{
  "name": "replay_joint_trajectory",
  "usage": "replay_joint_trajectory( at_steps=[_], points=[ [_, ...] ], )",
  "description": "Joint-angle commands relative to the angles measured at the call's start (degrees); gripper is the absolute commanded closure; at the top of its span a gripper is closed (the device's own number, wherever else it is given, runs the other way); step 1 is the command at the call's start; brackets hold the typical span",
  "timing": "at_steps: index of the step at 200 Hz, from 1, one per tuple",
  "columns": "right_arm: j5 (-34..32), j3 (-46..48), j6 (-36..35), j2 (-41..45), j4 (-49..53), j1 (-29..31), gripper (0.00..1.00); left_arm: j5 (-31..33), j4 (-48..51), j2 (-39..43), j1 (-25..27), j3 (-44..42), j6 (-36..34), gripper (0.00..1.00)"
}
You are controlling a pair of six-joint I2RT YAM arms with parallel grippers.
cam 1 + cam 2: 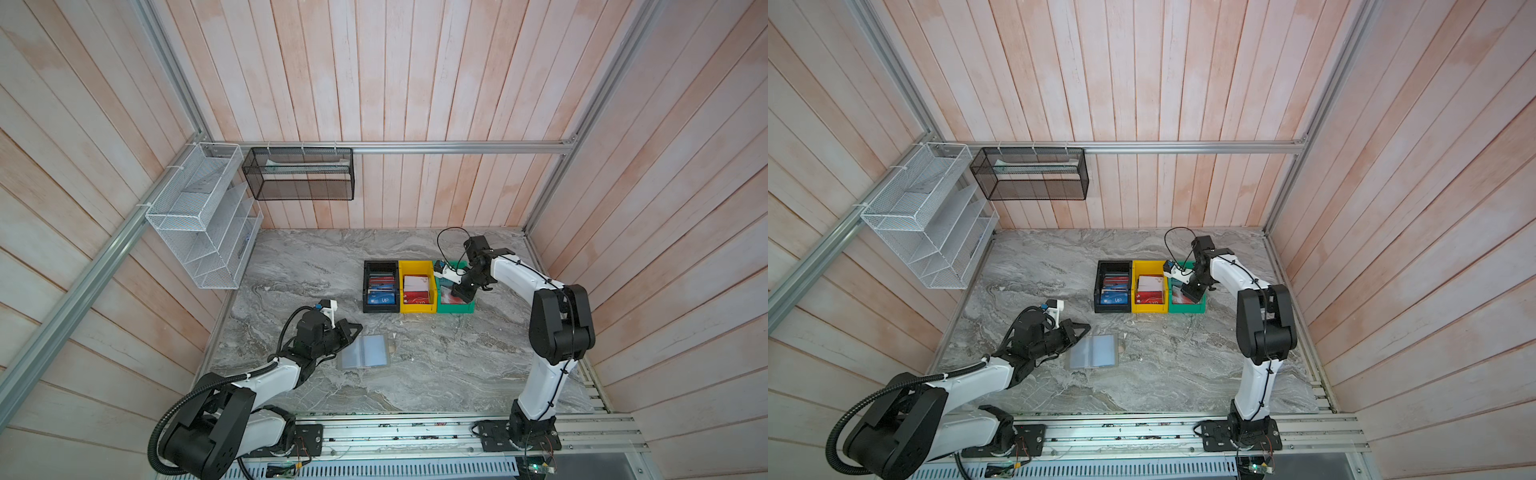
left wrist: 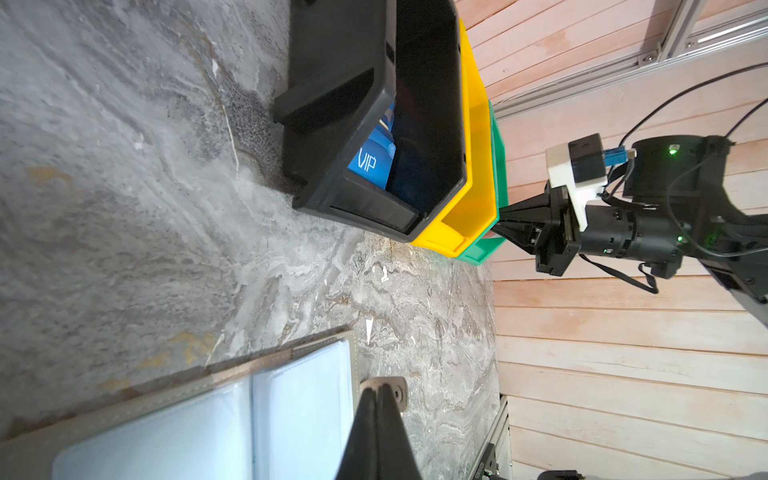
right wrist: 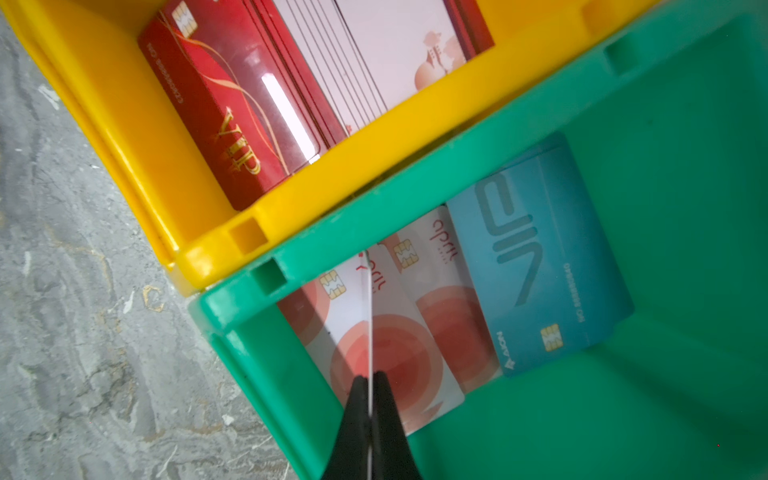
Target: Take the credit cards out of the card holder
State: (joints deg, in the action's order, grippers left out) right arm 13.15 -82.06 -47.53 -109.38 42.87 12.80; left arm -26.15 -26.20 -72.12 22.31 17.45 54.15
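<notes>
Fingers [image 3: 353, 415] of the right gripper [image 3: 369, 390] are pinched on the edge of a white card [image 3: 369, 316] above the green bin [image 3: 582, 415], risking slippage.

Robot lab cell (a test rig): plank walls [image 1: 415, 83], aluminium frame [image 1: 457, 147], marble-look tabletop [image 1: 436, 374], rail-mounted arms [image 1: 540, 380]

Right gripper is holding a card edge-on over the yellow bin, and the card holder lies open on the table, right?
One slip: the bin. The right gripper pinches the card edge-on over the green bin, as the right wrist view shows. The card holder does lie open on the table.
</notes>
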Motion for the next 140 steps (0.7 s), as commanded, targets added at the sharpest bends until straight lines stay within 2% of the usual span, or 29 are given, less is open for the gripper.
replay_joint_trajectory(
  at_steps=[1,15,54,85,140],
  points=[
    [-3.9,0.1,0.8,-0.5,-0.9,0.3,1.0,-1.0,-2.0,-0.4,0.2,-0.2,-0.9,1.0],
    [-4.4,0.6,0.9,0.1,-1.8,0.3,1.0,-0.9,-2.0,-0.4,0.2,-0.2,-0.9,1.0],
    [-6.3,1.1,1.1,0.5,-3.6,0.4,0.92,-1.0,-1.8,-0.9,0.2,0.0,-1.0,1.0],
    [-4.0,0.5,1.0,0.0,-2.0,0.4,1.0,-1.0,-2.3,-1.8,0.2,0.2,-0.9,1.0],
    [-0.3,1.0,-0.9,3.0,0.1,0.5,1.0,-1.3,-2.3,-3.1,0.2,1.2,-1.1,1.0]
  ],
)
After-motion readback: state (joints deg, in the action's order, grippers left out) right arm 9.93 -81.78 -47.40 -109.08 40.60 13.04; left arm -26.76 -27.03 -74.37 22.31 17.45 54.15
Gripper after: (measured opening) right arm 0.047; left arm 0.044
